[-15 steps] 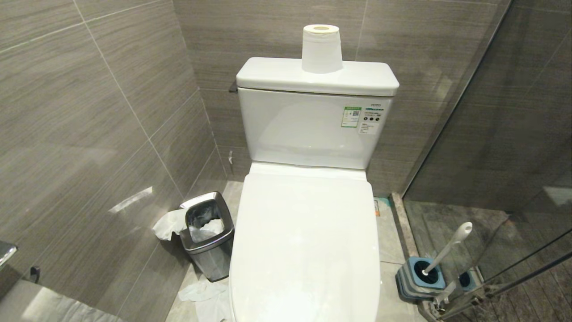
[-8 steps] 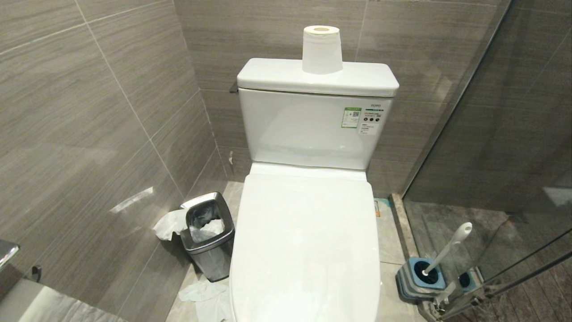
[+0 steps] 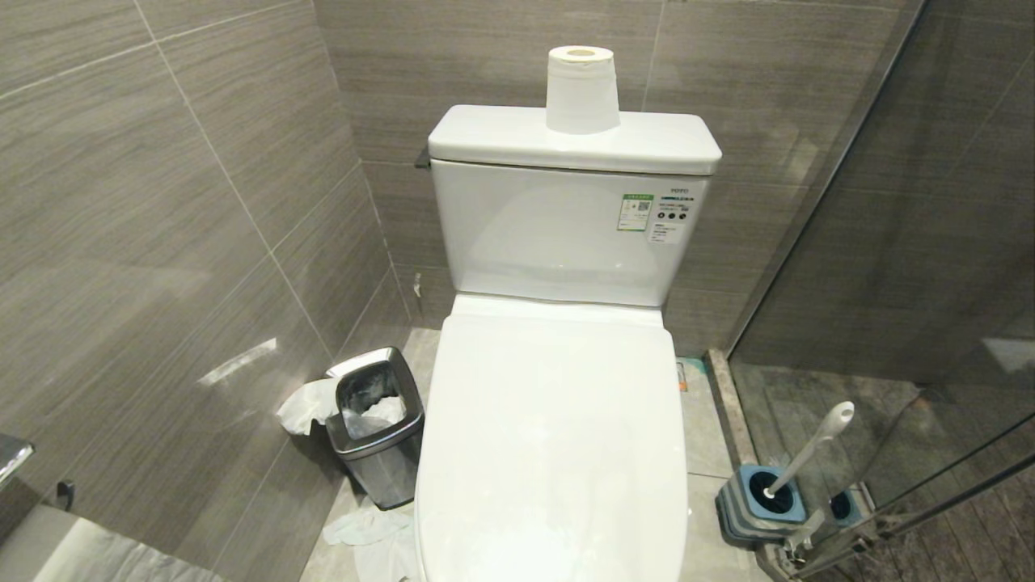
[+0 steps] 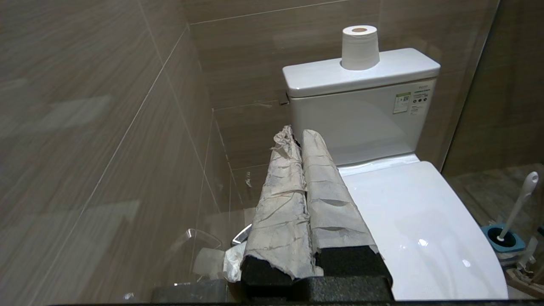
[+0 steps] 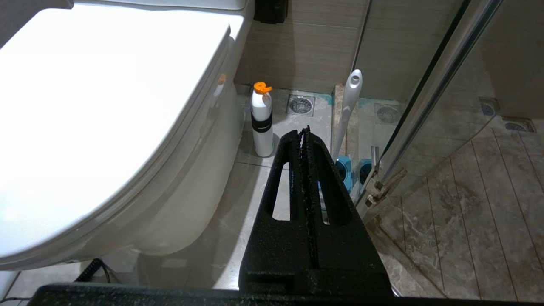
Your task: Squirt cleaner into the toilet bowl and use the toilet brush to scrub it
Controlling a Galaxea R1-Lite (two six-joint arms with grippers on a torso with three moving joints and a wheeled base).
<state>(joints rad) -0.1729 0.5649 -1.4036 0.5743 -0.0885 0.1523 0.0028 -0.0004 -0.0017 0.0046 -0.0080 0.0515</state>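
Toilet bowl point(image 3: 558, 453) at centre of the head view, its white lid lowered flat over the seat so that the basin itself is hidden. Far left: grey tiled wall point(image 3: 162, 202). Beside the toilet's left flank, a small steel waste bin point(image 3: 376, 424) holding crumpled paper, with more tissue point(image 3: 368, 533) lying on the floor in front of it. Behind the lid, the white tank point(image 3: 566, 234), bearing a green-and-white label and an upright roll of toilet paper point(image 3: 581, 89) on its cover. Right of the toilet: the toilet brush point(image 3: 808, 449), handle tilted, head seated in a blue-topped grey holder point(image 3: 756, 505) on the floor next to a glass shower partition point(image 3: 914, 242). Neither arm appears in the head view. Left gripper point(image 4: 297, 136), fingers wrapped in paper-like covering and pressed together, empty, raised to the left of the lid and pointing toward the tank. Right gripper point(image 5: 305, 134), black fingers together, empty, low at the toilet's right side, directed toward a white bottle with orange cap point(image 5: 262, 121) and the brush handle.
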